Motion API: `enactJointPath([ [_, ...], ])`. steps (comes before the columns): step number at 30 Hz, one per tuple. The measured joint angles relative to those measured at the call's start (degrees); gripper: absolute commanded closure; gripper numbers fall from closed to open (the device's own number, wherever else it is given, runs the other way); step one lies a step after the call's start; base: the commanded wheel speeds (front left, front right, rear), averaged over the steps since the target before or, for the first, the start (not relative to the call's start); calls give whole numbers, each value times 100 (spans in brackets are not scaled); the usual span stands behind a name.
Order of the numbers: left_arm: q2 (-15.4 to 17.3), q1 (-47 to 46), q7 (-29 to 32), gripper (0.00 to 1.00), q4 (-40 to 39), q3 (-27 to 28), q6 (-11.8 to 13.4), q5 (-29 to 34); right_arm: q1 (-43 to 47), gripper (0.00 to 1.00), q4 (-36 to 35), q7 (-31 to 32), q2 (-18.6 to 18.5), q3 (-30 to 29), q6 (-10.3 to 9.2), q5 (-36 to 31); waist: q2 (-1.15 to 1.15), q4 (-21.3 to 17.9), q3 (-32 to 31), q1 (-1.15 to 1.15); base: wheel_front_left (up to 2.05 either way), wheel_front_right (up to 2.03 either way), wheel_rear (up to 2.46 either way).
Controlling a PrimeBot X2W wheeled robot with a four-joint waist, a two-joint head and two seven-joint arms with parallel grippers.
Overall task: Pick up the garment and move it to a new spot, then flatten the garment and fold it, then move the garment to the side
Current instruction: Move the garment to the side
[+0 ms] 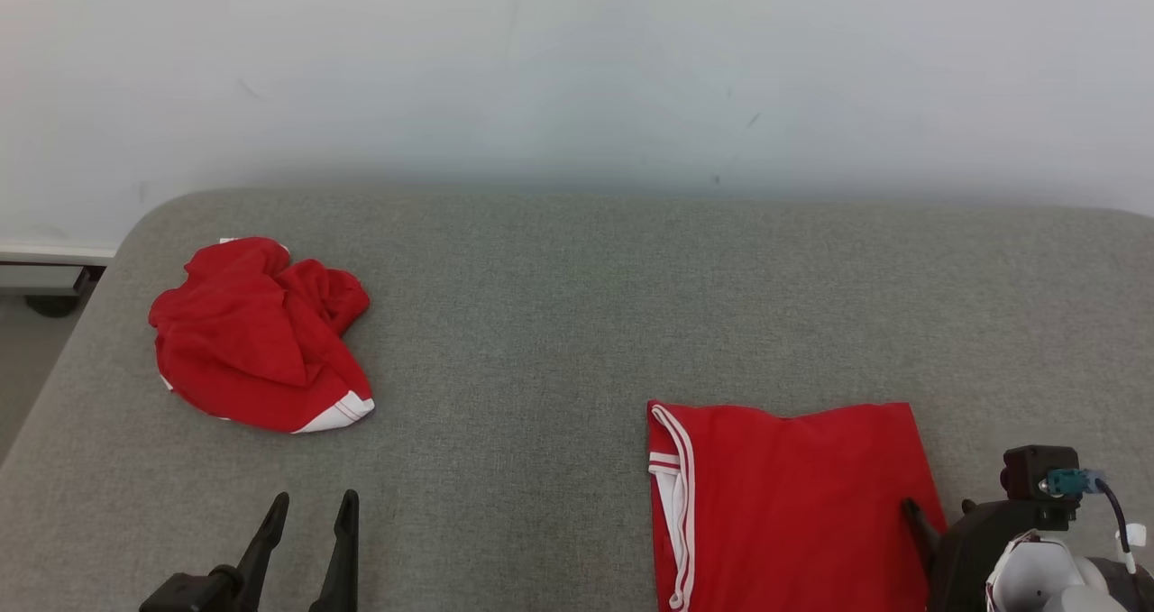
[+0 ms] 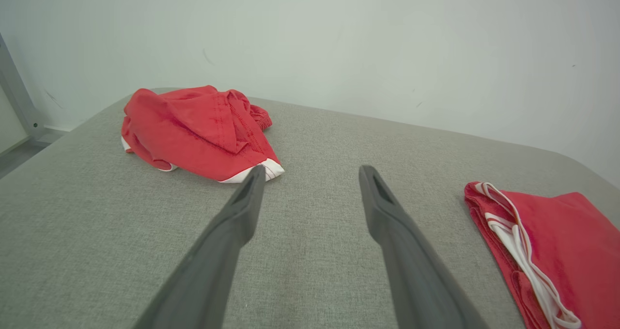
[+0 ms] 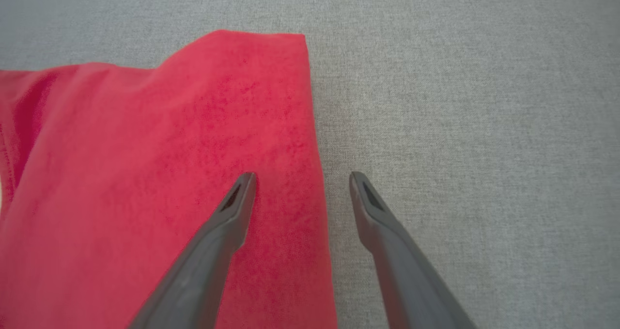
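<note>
Two red garments share the grey pad [image 1: 541,324], and its weave is your widest hazard: it looks grippy, so cloth dragged across it may bunch rather than slide. The folded garment [image 1: 793,504] lies flat at the near right, white trim [image 1: 681,495] on its left side; I judge its fold done. The heap [image 1: 257,337] lies well apart at the far left, crumpled, and I take it as the next one to lift. Your right claw [image 3: 302,176] stands wide open with nothing in it, one finger above the folded garment's right edge, the other above bare pad; whether a tip touches cloth I cannot tell. Pull away sideways and that finger could snag the edge and drag the fold open, so rise straight first. Your left claw [image 1: 315,497] is likewise spread wide and empty, low at the near edge, with the heap ahead to its left; a shallow pinch there may catch one layer only and leave the rest trailing.
</note>
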Motion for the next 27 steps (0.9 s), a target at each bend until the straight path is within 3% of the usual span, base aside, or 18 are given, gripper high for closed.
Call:
enactJointPath([
  [8, 5, -12, 12, 0, -25, 2, 0, 0, -23, 0, 441, -18, 67, -15, 64, 68, 0, 68, 111, 0, 0, 0, 0],
  [9, 4, -13, 31, 0, -33, 3, 0, 0, -26, 28, 514, -16, 77, -25, 64, 80, 0, 77, 131, 0, 0, 0, 0],
  [10, 5, -13, 35, 0, -32, 5, 0, 0, -40, 62, 567, -18, 104, -56, 65, 140, 0, 84, 152, 0, 0, 0, 0],
  [11, 5, -18, 35, 0, -32, 4, 0, 0, -67, 85, 612, -20, 133, -85, 65, 210, 0, 90, 171, 0, 0, 0, 0],
  [12, 4, -26, 35, 0, -30, 4, 0, 0, -110, 100, 664, -21, 141, -89, 73, 232, 0, 97, 190, 0, 0, 0, 0],
  [19, -3, -135, 44, 0, -21, -4, 0, 0, -489, 100, 924, -18, 100, -42, 221, 231, 0, 132, 264, 0, 0, 0, 0],
  [27, -13, -155, 49, 0, 4, -23, -4, 0, -1077, 100, 968, -21, -426, 433, 493, -444, 0, 178, 310, 0, 0, 0, 0],
])
